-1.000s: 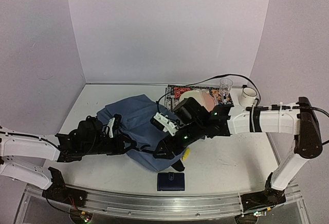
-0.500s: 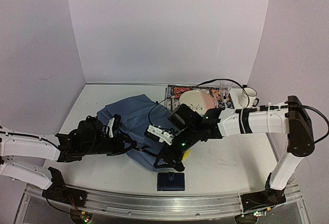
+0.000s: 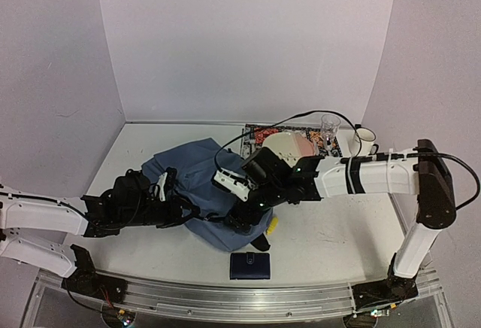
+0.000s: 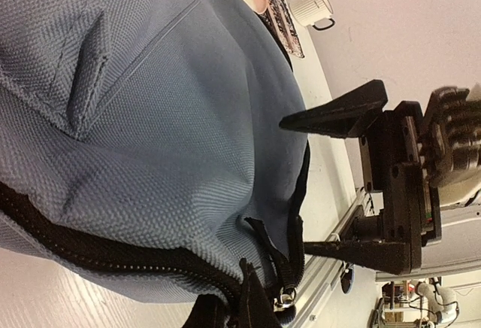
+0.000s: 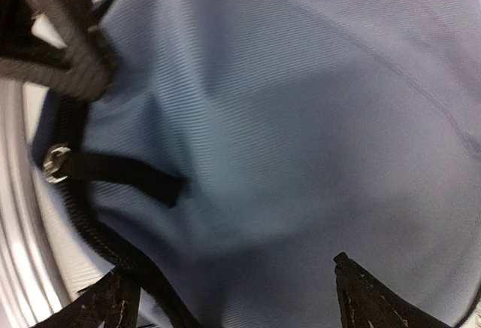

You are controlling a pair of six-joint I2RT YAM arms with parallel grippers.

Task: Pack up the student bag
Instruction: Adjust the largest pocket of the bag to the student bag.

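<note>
Risk: left fingers (image 3: 180, 211), pinched shut on zip edge (image 4: 113, 256) of student bag (image 3: 192, 166), may slip; right fingers (image 4: 342, 110), wide open and empty, could snag fabric.

The backpack (image 3: 197, 170) fills the middle; bare table (image 3: 338, 223) lies open to its right. A wallet (image 3: 249, 265) blocks the near edge, and a plate (image 3: 289, 146), glass (image 3: 329, 125) and mug (image 3: 363, 141) crowd the back.

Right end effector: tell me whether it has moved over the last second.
Yes. The right end effector dipped toward the navy wallet, then drew back over the student bag, ending slightly further left.
</note>
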